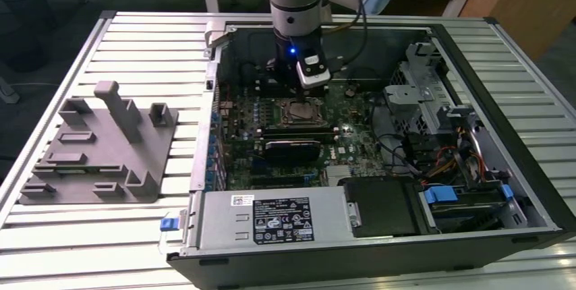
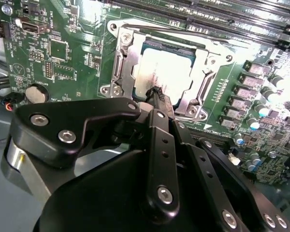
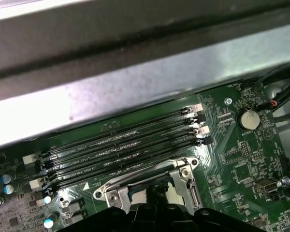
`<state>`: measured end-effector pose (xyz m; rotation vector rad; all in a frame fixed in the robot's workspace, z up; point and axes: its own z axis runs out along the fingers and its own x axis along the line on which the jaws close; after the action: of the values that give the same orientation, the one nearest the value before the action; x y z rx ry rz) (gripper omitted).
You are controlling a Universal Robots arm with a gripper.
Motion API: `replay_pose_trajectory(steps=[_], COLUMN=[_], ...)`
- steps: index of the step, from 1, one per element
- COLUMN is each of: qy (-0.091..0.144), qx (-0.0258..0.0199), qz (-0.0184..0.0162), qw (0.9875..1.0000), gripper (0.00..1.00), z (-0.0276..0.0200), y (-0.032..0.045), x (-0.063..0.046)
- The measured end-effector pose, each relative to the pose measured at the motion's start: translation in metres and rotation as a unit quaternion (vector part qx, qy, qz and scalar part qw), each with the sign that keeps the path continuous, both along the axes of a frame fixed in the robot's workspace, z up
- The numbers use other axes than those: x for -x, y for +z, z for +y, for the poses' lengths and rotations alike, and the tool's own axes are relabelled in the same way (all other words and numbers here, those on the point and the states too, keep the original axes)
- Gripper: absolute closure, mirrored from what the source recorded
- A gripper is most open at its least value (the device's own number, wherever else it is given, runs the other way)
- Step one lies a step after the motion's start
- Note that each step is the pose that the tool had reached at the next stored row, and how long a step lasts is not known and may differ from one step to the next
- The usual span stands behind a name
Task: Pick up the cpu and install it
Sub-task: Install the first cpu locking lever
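Green motherboard (image 2: pixel 63 53), cpu (image 2: pixel 164 72) partly behind fingers (image 2: pixel 157 94)

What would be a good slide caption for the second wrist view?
The end effector poised over the silver cpu lying in the motherboard's socket frame.

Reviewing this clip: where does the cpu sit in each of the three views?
Exterior view: cpu in the socket frame, mid-motherboard, below the gripper.
Second wrist view: cpu just beyond the fingertips.
First wrist view: cpu barely visible.
Shared landmark: the socket frame.
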<state>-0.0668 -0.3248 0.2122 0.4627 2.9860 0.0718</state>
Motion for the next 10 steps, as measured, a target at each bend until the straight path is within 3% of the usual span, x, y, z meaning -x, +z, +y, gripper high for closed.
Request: replay_pose_trajectory(steps=[4,10], qy=[0.0,0.0], qx=[0.0001,0.0001], qz=[0.0001,0.0001], qw=[1.0,1.0], gripper=[0.89,0.89], z=[0.0,-0.0008], y=[0.006,0.0069], x=[0.0,0.0])
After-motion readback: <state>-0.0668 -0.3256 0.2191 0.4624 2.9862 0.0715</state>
